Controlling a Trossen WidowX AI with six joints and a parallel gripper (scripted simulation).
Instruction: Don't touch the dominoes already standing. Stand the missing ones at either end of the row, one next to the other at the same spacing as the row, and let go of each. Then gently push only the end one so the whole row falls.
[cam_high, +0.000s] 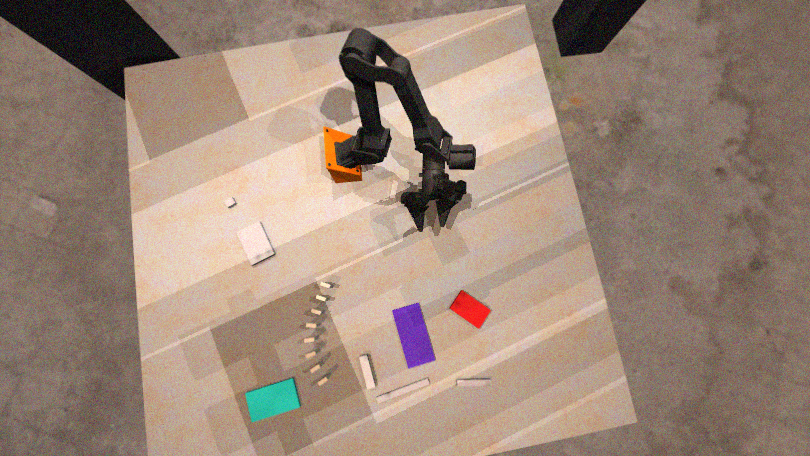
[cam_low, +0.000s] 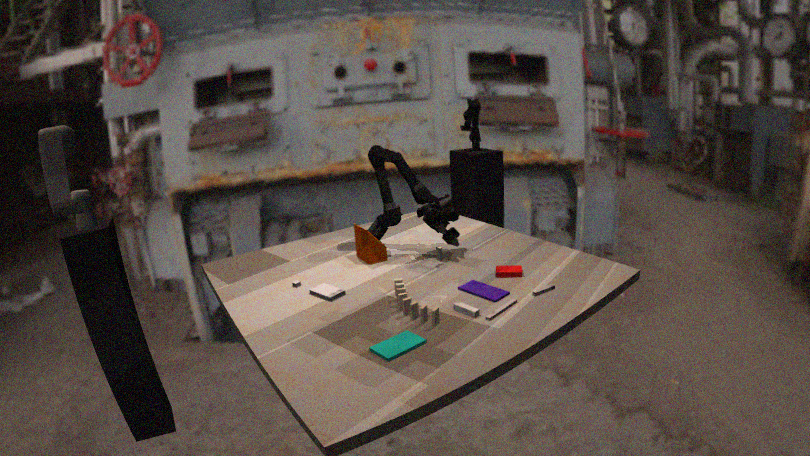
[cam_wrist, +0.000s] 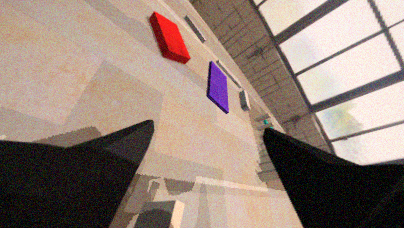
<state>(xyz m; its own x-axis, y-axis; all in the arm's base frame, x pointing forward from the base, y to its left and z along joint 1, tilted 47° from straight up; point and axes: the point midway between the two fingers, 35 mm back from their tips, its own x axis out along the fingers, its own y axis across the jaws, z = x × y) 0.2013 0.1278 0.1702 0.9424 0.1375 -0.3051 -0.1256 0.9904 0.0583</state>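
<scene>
The gripper (cam_high: 431, 225), wide open and empty, hovers far from the row (cam_high: 316, 334); no domino placed there yet.

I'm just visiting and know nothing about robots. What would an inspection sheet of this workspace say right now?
Surface: patchwork wooden table, tilted in the views.
Job's things: curved row of standing dominoes; one small block stands alone below the gripper, far from the row; three pale pieces lie flat near the row.
Clutter: red block, purple slab, teal slab, white slab, tiny white cube.
Gripper: gripper wide open, holding nothing, raised above the table.
Cables: nothing seen.
Surroundings: old grey machinery, red valve wheel, black pedestal.
</scene>
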